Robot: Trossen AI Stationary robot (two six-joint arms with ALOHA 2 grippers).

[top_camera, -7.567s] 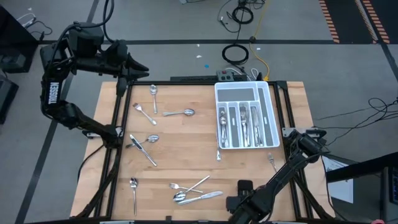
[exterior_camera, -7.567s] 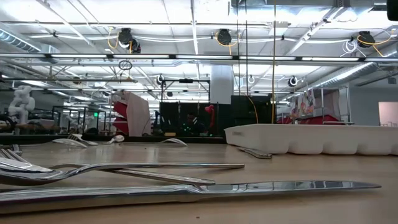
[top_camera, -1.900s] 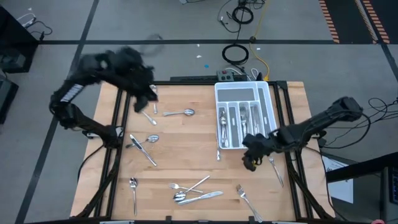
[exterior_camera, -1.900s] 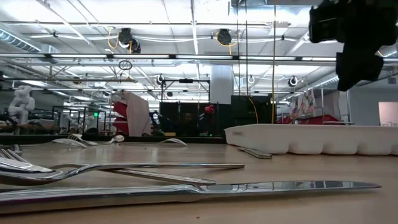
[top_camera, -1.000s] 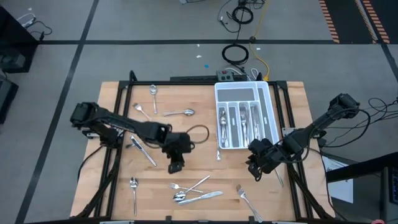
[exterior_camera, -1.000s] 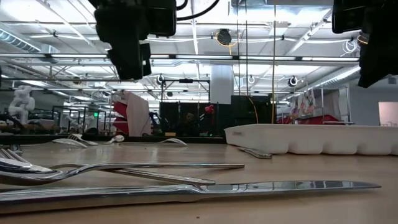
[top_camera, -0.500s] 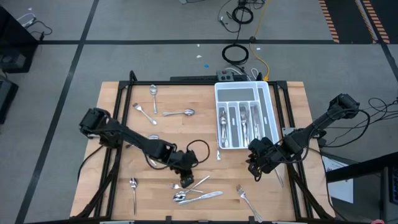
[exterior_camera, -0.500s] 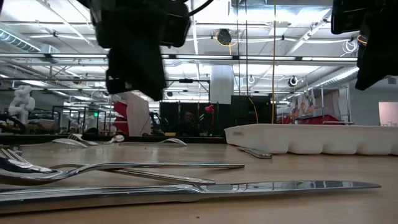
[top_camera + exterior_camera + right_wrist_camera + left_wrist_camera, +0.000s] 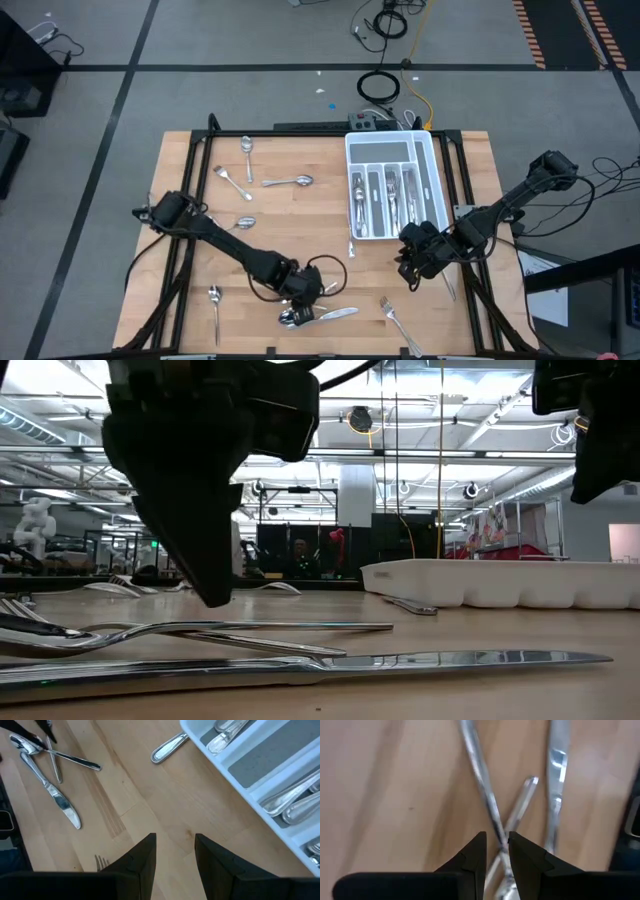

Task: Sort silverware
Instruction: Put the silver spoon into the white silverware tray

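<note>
Silverware (image 9: 390, 195) is partly sorted: several pieces are already laid in the compartments of the white tray (image 9: 432, 160) at the far right of the table (image 9: 300, 230). Much is judged to be left. Loose pieces are scattered over the table: two spoons (image 9: 247, 148) and a fork (image 9: 230, 181) near the far left corner, a spoon (image 9: 243, 223) at mid-left, a spoon (image 9: 214, 300) at the near left, a crossed heap (image 9: 322, 313) at the near edge, a fork (image 9: 396, 323) to its right, and one piece (image 9: 351, 247) just beside the tray's near end.

The left gripper (image 9: 303, 290) is lowered over the crossed heap; in its wrist view the jaws are parted narrowly around a thin handle (image 9: 492, 812), and nothing is seen to be gripped yet. The right gripper (image 9: 412, 262) is held above bare table near the tray's near right corner, its jaws parted and empty.

Part of the heap is covered by the left gripper from above, so its pieces cannot be counted or typed. Contact between the jaws and the handle cannot be confirmed. The contents of the tray are too small to be sorted by kind.
</note>
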